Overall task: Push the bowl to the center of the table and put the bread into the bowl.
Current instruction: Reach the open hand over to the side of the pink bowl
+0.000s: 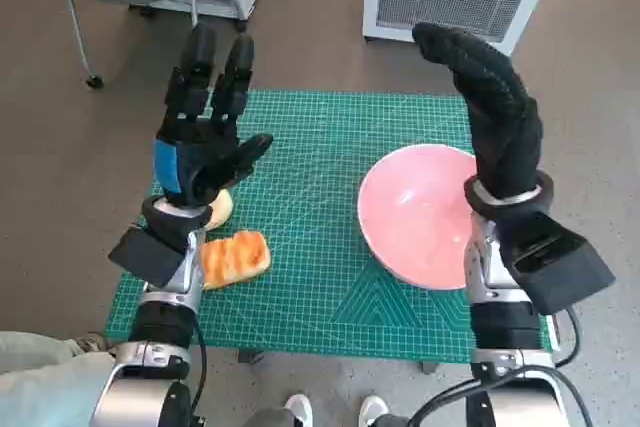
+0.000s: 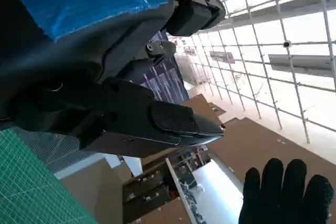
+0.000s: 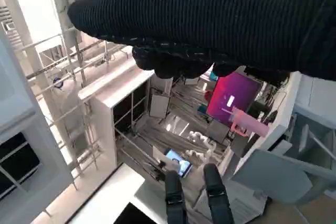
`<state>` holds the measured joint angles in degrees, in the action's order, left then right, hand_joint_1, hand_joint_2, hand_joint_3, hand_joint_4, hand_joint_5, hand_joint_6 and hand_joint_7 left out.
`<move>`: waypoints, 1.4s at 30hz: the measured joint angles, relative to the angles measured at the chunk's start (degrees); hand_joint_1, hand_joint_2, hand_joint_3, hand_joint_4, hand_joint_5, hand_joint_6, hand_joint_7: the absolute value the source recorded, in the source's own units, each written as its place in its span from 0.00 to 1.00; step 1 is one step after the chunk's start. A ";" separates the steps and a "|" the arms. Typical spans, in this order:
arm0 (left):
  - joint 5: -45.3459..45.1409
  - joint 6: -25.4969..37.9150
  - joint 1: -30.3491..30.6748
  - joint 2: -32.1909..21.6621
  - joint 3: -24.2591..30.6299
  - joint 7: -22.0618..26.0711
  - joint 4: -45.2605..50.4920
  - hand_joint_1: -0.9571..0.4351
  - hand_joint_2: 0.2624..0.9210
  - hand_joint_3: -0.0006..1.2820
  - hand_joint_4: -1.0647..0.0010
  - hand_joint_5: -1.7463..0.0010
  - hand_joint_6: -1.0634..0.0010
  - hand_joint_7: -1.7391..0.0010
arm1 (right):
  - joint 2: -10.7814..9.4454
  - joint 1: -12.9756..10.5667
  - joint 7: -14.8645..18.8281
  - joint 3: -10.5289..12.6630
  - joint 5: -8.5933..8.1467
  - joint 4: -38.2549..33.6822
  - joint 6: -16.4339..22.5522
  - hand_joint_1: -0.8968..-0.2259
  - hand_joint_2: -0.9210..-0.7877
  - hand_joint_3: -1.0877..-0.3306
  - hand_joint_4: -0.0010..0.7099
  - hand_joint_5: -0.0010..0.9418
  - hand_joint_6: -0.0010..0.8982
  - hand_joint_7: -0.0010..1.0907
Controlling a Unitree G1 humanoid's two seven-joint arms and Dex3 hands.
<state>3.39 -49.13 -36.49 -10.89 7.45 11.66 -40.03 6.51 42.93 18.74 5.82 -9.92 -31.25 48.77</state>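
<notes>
Bowl (image 1: 420, 215) and bread (image 1: 236, 258) on green mat (image 1: 310, 277), brown floor (image 1: 60, 147); robot hands spread, empty.

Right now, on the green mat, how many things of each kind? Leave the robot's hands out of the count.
Bowl: 1, the pink bowl on the right side of the mat.
Bread: 2, the toasted bread near the left edge and a paler roll partly hidden under the left hand.
Total: 3 things on the green cutting mat.
</notes>
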 measured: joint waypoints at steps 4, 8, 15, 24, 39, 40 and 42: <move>0.20 0.15 0.00 0.02 0.00 0.34 0.01 0.65 1.00 0.05 0.78 1.00 0.74 0.99 | 0.00 -0.15 -0.11 0.04 0.01 0.01 0.00 0.36 0.00 0.33 0.33 0.00 0.00 0.54; 0.58 0.31 0.00 0.07 0.00 0.56 0.01 0.65 1.00 0.05 0.78 1.00 0.73 0.99 | 0.00 -0.25 -0.21 0.10 0.02 0.00 0.00 0.36 0.00 0.33 0.33 0.00 0.00 0.54; 1.40 0.49 0.00 0.10 0.00 1.08 0.05 0.65 1.00 0.05 0.77 1.00 0.72 0.99 | 0.00 -0.29 -0.40 0.22 0.07 -0.16 -0.04 0.36 0.00 0.33 0.33 0.00 0.00 0.54; 1.43 0.65 0.00 0.20 -0.28 1.57 0.10 0.63 1.00 0.05 0.76 0.99 0.71 0.99 | 0.33 -0.51 -0.46 0.68 -0.30 -0.29 -0.17 0.35 0.00 0.33 0.33 0.00 0.00 0.53; -10.29 0.06 0.01 -1.78 -1.40 -7.31 0.05 0.50 1.00 0.11 0.76 1.00 0.74 1.00 | 7.65 -0.96 -14.82 9.64 6.58 -13.12 5.21 0.34 0.00 0.38 0.37 0.01 0.01 0.58; -11.47 0.06 0.00 -2.01 -1.48 -8.29 0.03 0.48 1.00 0.13 0.76 1.00 0.75 1.00 | 8.11 -0.90 -16.09 9.91 7.43 -14.52 5.44 0.34 0.00 0.37 0.35 0.01 0.01 0.57; -14.69 0.06 0.00 -2.57 -1.86 -11.28 0.03 0.45 1.00 0.15 0.76 1.00 0.75 1.00 | 9.54 -0.78 -18.35 10.35 8.48 -18.11 5.55 0.35 0.00 0.37 0.33 0.01 0.00 0.54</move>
<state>-11.30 -49.07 -36.48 -13.46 5.60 0.38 -40.00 16.06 42.15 0.38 16.16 -1.43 -49.36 54.32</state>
